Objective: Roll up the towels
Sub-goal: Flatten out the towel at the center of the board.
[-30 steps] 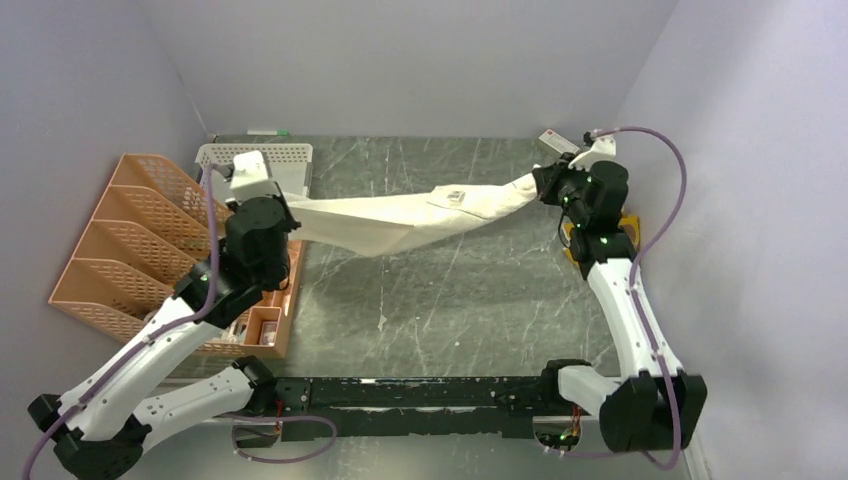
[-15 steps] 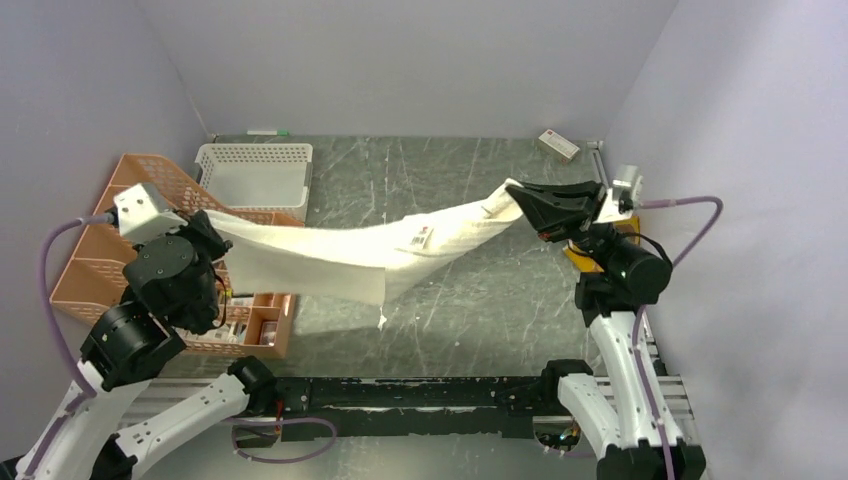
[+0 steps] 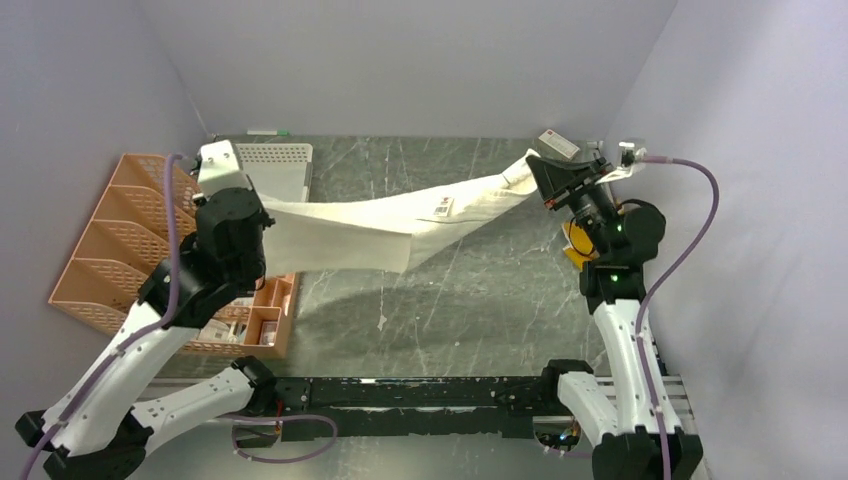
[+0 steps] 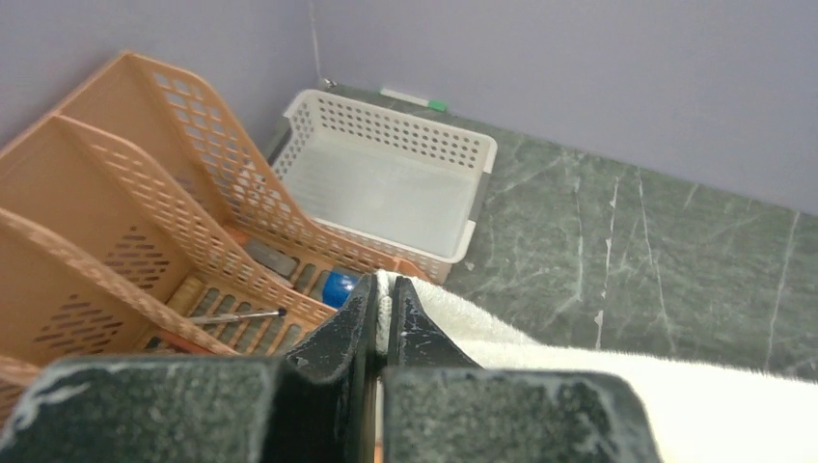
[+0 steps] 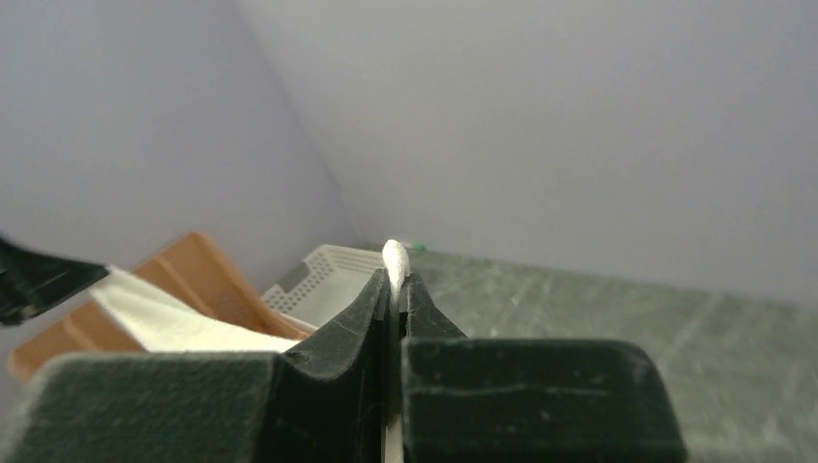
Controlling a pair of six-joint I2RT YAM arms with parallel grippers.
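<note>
Orange rack (image 3: 105, 235): far left, on the table (image 3: 480, 300).
White basket (image 3: 275, 168): behind the rack, at the back.
Left gripper (image 4: 383, 286): clamped on the left end of the off-white towel (image 3: 365, 225).
Off-white towel: hangs in the air, stretched between both grippers, sagging mid-span.
Right gripper (image 5: 395, 277): pinching the towel's right end, back right.
Mustard-yellow towel (image 3: 571, 243): partly hidden behind the right arm.

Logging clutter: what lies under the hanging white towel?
Green table with a shadow shows below the towel; the patch right beneath the cloth is covered in the overhead view.
</note>
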